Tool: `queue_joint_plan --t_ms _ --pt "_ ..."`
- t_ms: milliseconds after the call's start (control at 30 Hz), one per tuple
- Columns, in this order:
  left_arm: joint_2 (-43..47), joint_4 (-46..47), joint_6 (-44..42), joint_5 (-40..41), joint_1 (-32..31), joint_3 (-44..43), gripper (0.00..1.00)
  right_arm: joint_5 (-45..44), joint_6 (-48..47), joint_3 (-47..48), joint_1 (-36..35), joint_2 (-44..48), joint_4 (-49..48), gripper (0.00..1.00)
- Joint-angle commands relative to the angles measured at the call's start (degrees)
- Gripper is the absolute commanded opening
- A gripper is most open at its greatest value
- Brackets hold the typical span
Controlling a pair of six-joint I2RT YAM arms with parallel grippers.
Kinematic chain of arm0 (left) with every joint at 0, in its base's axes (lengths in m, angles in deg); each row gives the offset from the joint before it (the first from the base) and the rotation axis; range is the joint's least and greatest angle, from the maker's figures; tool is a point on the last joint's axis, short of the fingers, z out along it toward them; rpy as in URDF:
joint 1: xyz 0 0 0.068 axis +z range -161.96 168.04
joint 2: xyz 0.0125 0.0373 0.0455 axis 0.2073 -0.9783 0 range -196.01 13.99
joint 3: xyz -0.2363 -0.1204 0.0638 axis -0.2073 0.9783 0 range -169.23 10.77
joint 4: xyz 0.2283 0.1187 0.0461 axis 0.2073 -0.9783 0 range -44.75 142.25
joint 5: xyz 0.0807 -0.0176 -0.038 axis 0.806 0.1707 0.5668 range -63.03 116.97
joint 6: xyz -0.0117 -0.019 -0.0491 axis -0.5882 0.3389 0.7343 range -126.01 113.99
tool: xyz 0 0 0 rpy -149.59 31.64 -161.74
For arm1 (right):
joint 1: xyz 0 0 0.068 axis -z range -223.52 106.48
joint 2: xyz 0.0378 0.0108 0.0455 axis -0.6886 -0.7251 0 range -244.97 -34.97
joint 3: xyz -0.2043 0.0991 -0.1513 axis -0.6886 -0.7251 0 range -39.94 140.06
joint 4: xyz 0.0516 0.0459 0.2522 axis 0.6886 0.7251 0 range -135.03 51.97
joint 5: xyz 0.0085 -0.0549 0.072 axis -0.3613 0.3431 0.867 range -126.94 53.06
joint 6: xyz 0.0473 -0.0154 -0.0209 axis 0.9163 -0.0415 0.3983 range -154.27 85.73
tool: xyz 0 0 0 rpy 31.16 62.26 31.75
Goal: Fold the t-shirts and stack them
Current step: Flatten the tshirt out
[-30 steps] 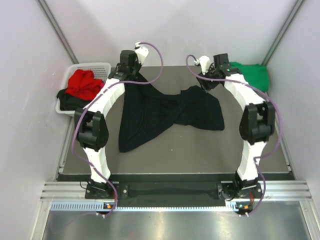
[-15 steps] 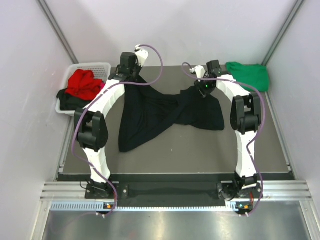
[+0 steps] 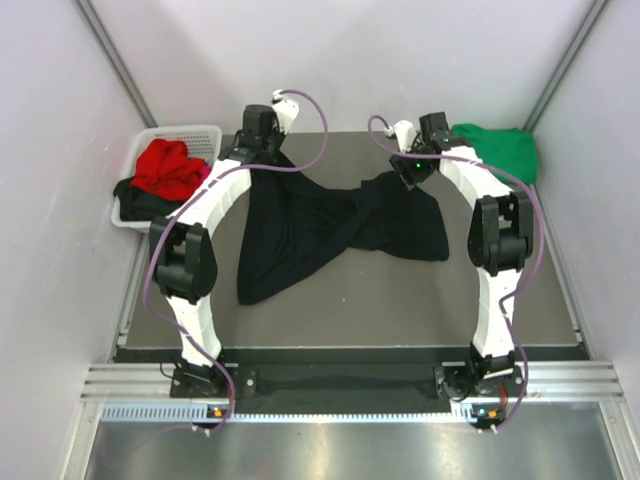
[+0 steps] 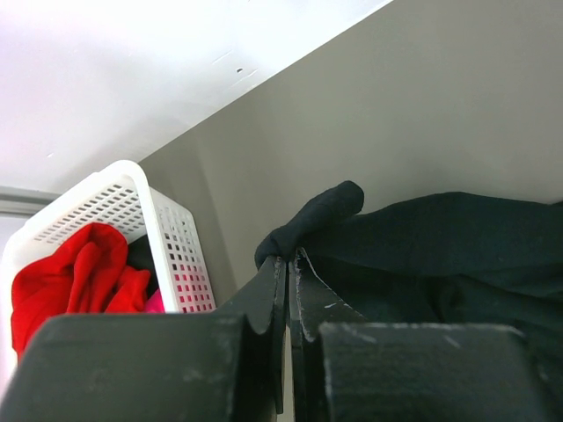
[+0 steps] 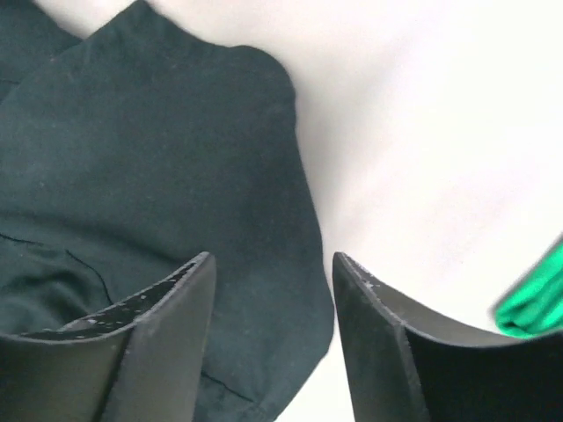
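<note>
The grey table [image 3: 350,310] stretches away from my two bases, and most of its middle is taken by the large black t-shirt [image 3: 320,225]. It lies crumpled and unfolded, one broad part trailing toward the near left and another spreading to the right. My left arm [image 3: 200,215] reaches along the shirt's left side to the far edge of the table, and my right arm [image 3: 495,230] bends in over the shirt's far right end. The white lattice basket [image 3: 185,131] sits off the table's far left corner. The green t-shirt [image 3: 500,150] lies bunched in the far right corner, apart from the black one. In the basket, the red t-shirt [image 3: 168,167] is heaped on top. Another black t-shirt [image 3: 140,203] lies inside the basket's near end. A small patch of the pink t-shirt [image 4: 157,301] shows beside the red one, against the lattice wall. My left jaws are clenched on the large black t-shirt: a rolled lip of its far left edge is pinched at the tips and sticks up just past them. From there the cloth is drawn up off the table toward my wrist. My right jaws stand apart, released, with nothing between them. They hover over the rounded far right edge of the same shirt, one fingertip [image 5: 167,299] above the cloth and the other above bare table. I cannot tell whether either tip touches the fabric.
</note>
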Motion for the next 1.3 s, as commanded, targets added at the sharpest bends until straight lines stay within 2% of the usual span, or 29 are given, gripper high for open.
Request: queue_joint_plan --t_ms 0,133,433,500,600,633,700,1000,1133,1267 --pt "1.53 1.65 1.19 -0.01 -0.3 -2.14 0.0 -1.46 0.34 0.18 0.87 0.79 -0.46 0.58" --pt "1.97 1.12 1.1 -0.28 -0.38 -2.22 0.0 0.91 2.18 2.38 4.56 -3.26 1.39 0.58" --pt "2.59 1.03 0.93 0.33 -0.56 -0.47 0.0 4.95 0.35 3.79 7.47 -6.25 4.11 0.58" --pt "2.24 1.03 0.84 0.51 -0.73 -0.64 0.0 7.23 -0.1 5.18 7.82 -7.39 6.56 0.55" --pt "1.8 1.12 0.14 0.95 -1.35 -1.17 0.0 9.6 -0.45 7.38 7.99 -9.59 10.96 0.23" --pt "1.71 1.29 0.13 1.04 -1.35 -1.52 0.0 10.31 -0.97 7.39 7.99 -9.68 12.19 0.09" --pt "1.27 1.38 -0.22 1.39 -1.79 -1.78 0.0 11.89 -1.59 7.13 8.17 -9.42 13.16 0.0" --pt "0.48 2.17 -1.0 2.27 -2.32 -3.71 0.0 16.64 -2.29 6.95 8.52 -3.54 15.8 0.0" --pt "-0.05 4.19 -3.29 4.2 -2.23 -5.74 0.0 17.43 -1.42 7.65 8.08 5.15 12.65 0.0" --pt "-2.59 5.69 -5.75 4.9 -1.62 -10.04 0.0 16.21 -2.03 11.95 7.29 9.56 11.23 0.0"
